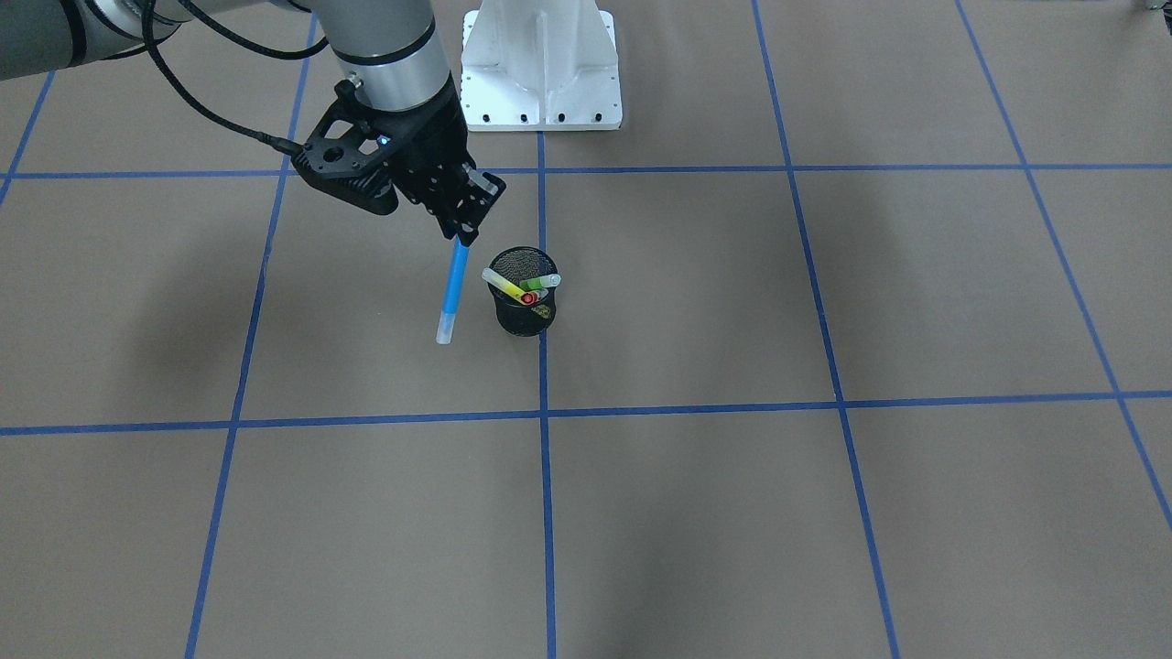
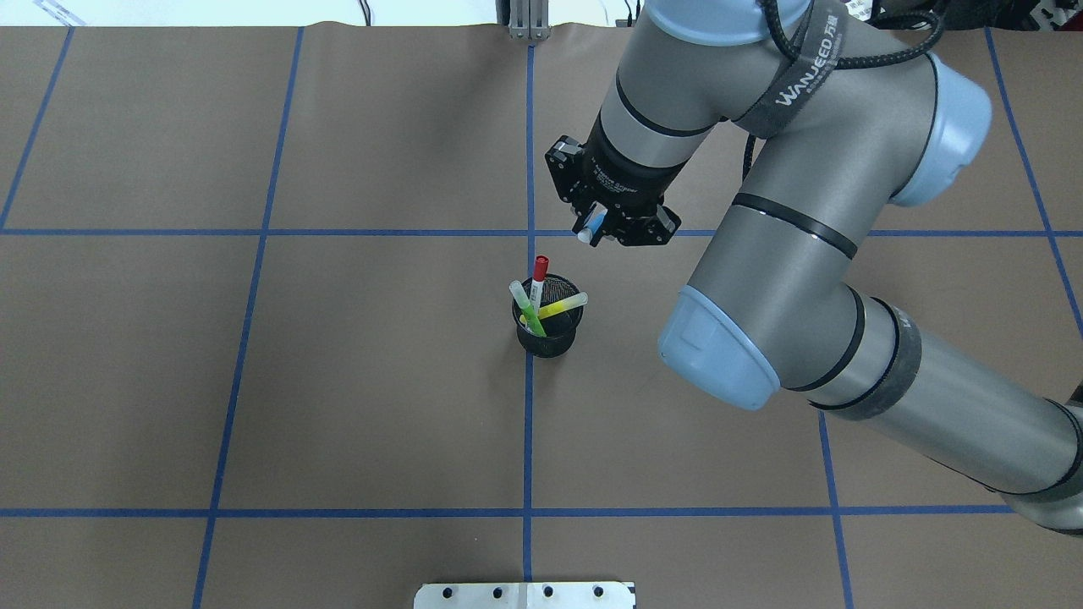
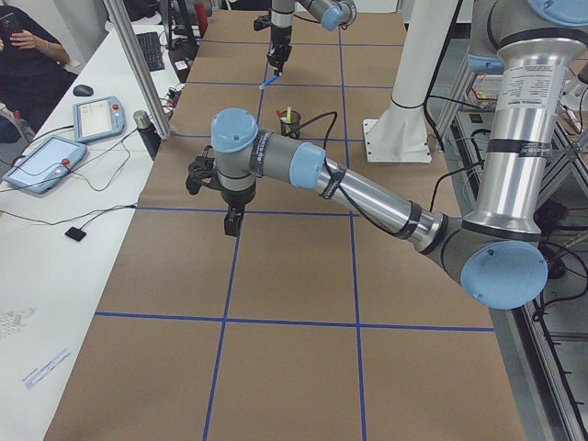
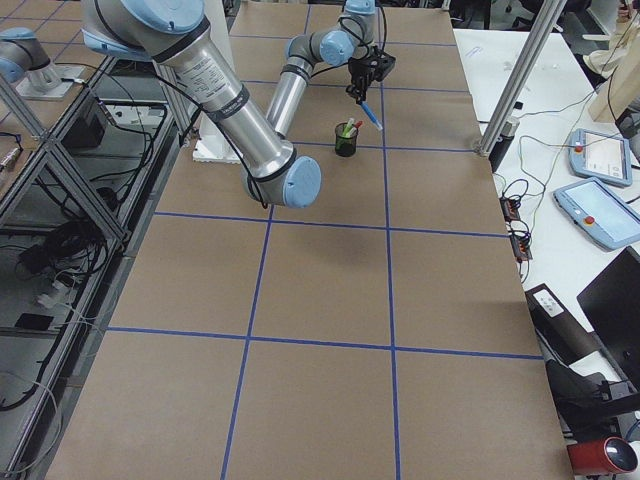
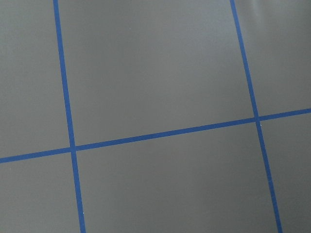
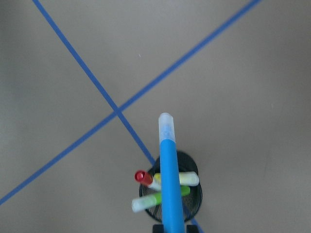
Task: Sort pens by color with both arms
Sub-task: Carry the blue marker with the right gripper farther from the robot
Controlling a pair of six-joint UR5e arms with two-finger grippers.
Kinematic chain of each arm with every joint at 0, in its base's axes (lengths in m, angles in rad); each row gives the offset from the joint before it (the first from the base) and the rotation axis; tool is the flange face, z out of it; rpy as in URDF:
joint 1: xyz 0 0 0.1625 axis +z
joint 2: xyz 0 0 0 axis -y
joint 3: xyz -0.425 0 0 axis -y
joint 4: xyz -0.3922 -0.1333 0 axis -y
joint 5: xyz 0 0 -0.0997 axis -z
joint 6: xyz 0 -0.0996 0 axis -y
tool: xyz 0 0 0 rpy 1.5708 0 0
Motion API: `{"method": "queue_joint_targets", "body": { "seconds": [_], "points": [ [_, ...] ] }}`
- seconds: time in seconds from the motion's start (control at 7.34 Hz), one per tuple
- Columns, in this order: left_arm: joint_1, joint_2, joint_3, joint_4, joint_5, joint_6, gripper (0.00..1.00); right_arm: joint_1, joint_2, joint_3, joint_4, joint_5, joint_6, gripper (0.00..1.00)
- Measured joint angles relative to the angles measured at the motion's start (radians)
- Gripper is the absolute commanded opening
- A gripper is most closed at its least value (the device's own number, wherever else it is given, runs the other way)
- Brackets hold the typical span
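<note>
At one o'clock from the black mesh cup (image 2: 548,334), seen overhead: right jaws clamped on the blue pen (image 1: 453,288), clear cap hanging down, off the desk (image 2: 254,381). Leaning in the cup: red-capped white pen (image 2: 538,279), green pen (image 2: 531,315), yellow pen (image 2: 563,306). Left jaws: wide or narrow, cannot tell.

A black mesh cup (image 1: 524,316) stands on a blue tape line (image 1: 547,513) of the brown tabletop (image 1: 824,513), near a white pedestal (image 1: 540,69). A white side bench (image 3: 55,248) carries two pendants (image 3: 44,163), a mouse (image 3: 84,90) and a keyboard (image 3: 150,50). A person (image 3: 28,64) is beside it.
</note>
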Motion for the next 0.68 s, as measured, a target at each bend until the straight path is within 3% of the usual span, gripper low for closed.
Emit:
{"method": "queue_joint_targets", "body": {
  "seconds": [0.27, 0.68],
  "points": [
    [0.003, -0.045, -0.002, -0.003, -0.002, -0.142, 1.00, 0.006, -0.003, -0.061, 0.056, -0.071, -0.138, 0.18],
    [0.070, -0.148, -0.003, -0.005, -0.018, -0.426, 1.00, 0.007, -0.010, -0.262, 0.336, -0.131, -0.227, 0.18]
  ]
}}
